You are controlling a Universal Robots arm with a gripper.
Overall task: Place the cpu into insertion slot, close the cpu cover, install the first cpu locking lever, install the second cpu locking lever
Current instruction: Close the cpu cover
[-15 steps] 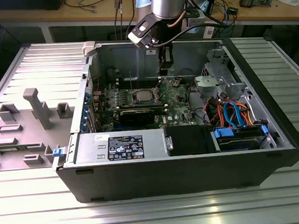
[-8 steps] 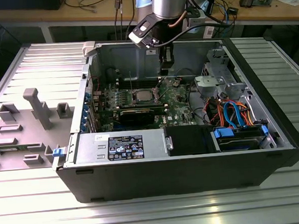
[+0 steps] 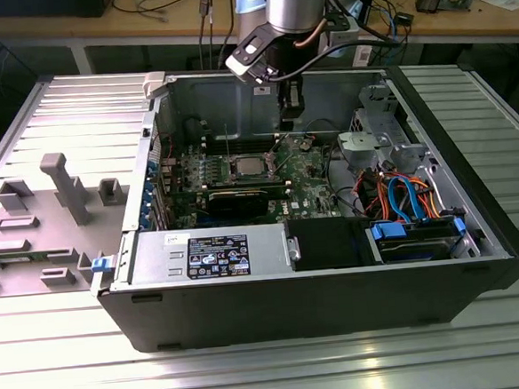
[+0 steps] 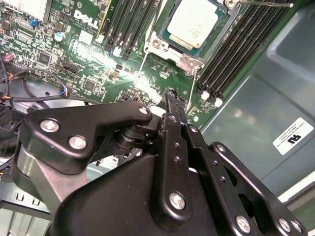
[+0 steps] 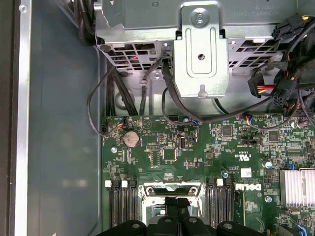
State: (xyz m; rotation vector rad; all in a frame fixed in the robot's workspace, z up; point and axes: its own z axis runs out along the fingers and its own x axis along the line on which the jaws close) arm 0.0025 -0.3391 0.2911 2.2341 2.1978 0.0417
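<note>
The cpu shows its silvery top in the insertion slot on the green board, and the pin field is hidden under it. The cpu cover stands open at the socket's side as a metal frame. Two thin wire levers stand up from the socket's sides. My gripper hangs above the board just beside the socket, shut, with nothing between its fingers. In the exterior view the gripper is above and to the right of the cpu. In the first wrist view the fingertips hover over the socket's edge.
Black memory slots flank the socket. A metal drive cage with coloured cables fills the case's right side. The power supply lies along the front. Grey fixtures stand on the table at the exterior view's left.
</note>
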